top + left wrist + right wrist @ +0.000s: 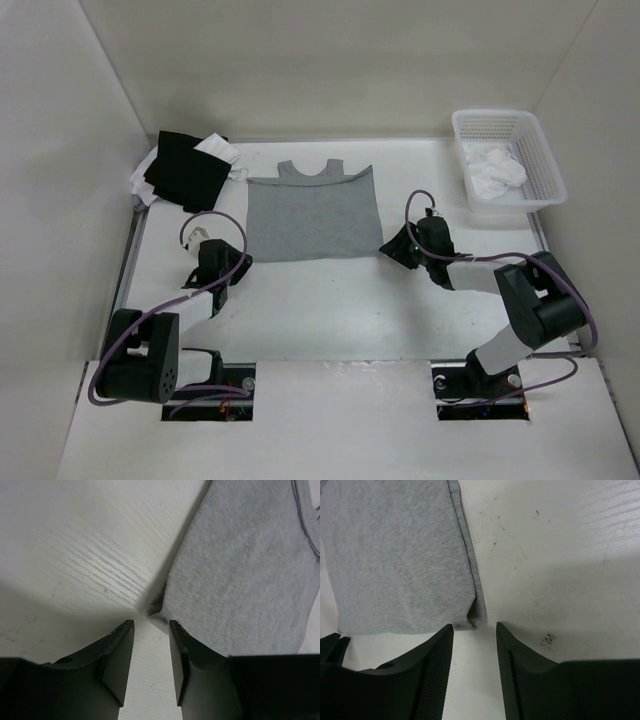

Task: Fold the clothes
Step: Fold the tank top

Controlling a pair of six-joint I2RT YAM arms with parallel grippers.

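Corners of shirt [312, 215] ungrasped
Your left hand [151, 625], right hand [474, 626] stand released; close short and you may miss the hem, skewing the fold.

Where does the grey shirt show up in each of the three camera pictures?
Top external: the grey shirt lies flat at the centre.
Left wrist: grey shirt fills the right side, its corner just ahead of the left fingers.
Right wrist: grey shirt fills the upper left, corner just ahead of the right fingers.
Shared landmark: the white table.
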